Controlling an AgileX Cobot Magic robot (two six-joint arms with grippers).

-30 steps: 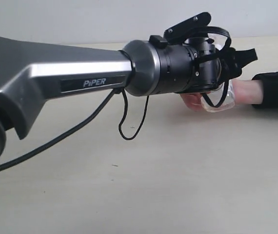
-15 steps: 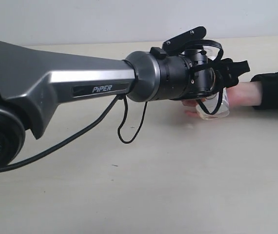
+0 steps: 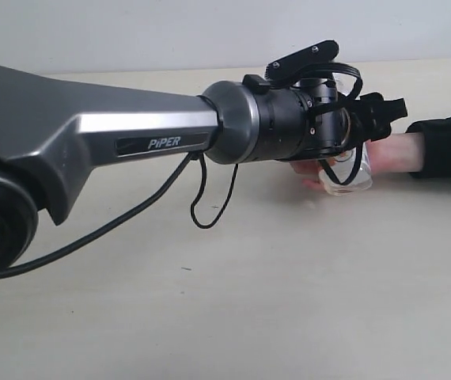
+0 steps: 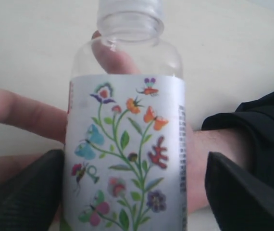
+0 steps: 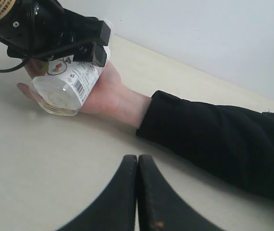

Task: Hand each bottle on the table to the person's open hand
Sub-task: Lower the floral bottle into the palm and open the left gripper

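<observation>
The bottle with the white label printed with colourful flowers (image 4: 127,159) is shown lying in the person's open hand (image 5: 105,91), which is turned palm up over the table (image 3: 289,301); a black sleeve (image 5: 214,139) covers the forearm. The bottle is straddled by the left gripper (image 4: 134,187), whose jaws are parted, with a gap visible at one side. The right gripper (image 5: 137,163) is seen over the table, well apart from the hand, its jaws pressed together.
</observation>
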